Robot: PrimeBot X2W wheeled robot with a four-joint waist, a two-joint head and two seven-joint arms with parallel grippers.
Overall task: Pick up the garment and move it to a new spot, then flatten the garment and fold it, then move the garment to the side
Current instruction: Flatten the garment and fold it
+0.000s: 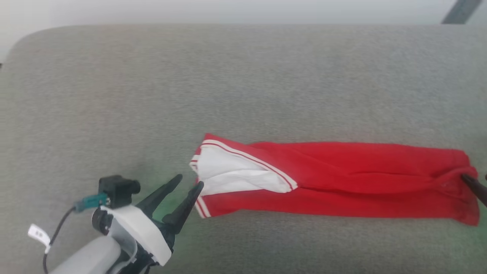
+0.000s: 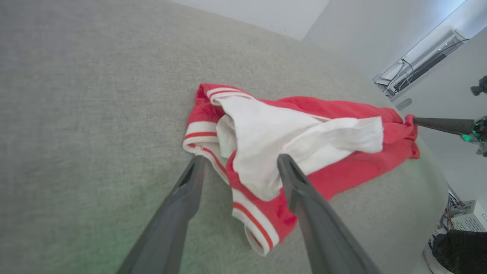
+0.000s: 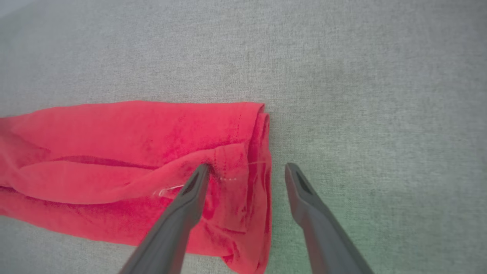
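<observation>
In the head view, the garment (image 1: 342, 179) lies as a long folded strip on the grey pad (image 1: 243, 76), from the middle out to 4 o'clock. My left gripper (image 1: 190, 182) at 7 o'clock and right gripper (image 3: 247, 167) at 3 o'clock are wide, holding nothing. I think more folding and moving it aside are left.

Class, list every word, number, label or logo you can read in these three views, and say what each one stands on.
No text here can be read.
On the red jersey: no lettering shows on the folded fabric, just white stripe trim.
On the white tag hanging at the head view's lower left: dark marks, too small to read.
On the pale box at the left wrist view's lower right: too blurred to tell.
</observation>
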